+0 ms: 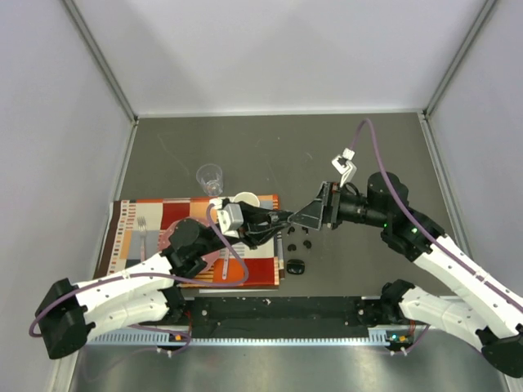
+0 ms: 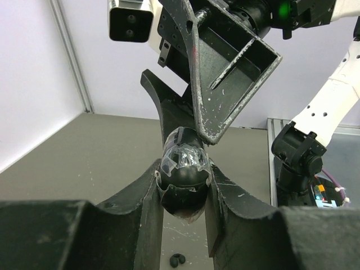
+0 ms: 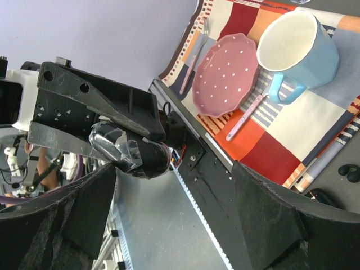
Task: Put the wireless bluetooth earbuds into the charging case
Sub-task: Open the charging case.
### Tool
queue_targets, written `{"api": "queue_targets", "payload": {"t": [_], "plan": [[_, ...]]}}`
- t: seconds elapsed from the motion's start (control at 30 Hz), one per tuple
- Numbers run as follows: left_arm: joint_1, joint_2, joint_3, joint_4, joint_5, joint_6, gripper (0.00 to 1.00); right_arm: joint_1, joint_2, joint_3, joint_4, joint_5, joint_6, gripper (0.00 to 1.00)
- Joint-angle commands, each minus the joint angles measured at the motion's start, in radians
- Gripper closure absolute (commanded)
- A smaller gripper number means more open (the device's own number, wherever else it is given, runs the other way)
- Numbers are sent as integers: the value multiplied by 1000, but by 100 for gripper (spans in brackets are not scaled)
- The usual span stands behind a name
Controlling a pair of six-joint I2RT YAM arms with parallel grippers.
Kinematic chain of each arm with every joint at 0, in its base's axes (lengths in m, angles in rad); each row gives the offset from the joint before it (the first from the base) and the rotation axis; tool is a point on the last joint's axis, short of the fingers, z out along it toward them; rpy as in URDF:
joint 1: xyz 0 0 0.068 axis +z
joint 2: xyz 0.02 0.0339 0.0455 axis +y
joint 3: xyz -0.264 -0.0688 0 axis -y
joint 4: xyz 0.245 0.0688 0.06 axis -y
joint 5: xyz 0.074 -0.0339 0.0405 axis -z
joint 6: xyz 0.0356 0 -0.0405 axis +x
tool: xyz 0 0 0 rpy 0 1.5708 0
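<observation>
The charging case (image 2: 183, 169) – a black oval shell with glossy clear film over its upper part – is clamped between the two fingers of the left gripper (image 1: 276, 218) and held up off the table (image 1: 245, 147), at the centre of the overhead frame. In the left wrist view its long axis is seen to run up and down the picture, in line with the fingers, with the rounded upper end standing proud of them. The right gripper (image 1: 296, 218) is brought in from the right of the frame with its jaws spread well apart and nothing held. In its own wrist view the case is seen between those jaws, nearer the one at lower left. In the left wrist view one right finger appears to touch the case's upper end, though contact cannot be confirmed. Whether the lid is open cannot be told. The earbuds (image 1: 292, 232) are left lying on the bare table just below the meeting grippers, beside the right edge of the placemat (image 1: 163, 214), with a second case (image 1: 296, 265) lower down. The next move is judged to turn on this – the free end of the case points toward the right gripper, the only empty one.
</observation>
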Motion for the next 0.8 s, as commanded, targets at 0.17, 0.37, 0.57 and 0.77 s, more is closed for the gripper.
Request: {"api": "queue_targets", "payload": {"t": [0.17,0.37,0.57,0.77], "plan": [[-12,-4,49,157,12,-21,100,32,26,-1,-12,49,-34,21],[-12,0,61,148,88,-13,100,32,43,2,-4,83,-25,23],[-12,-19,52,105,164,-12,100,22,63,38,4,111,-11,23],[-12,-46,27,88,179,-13,100,8,92,42,82,63,64,24]]}}
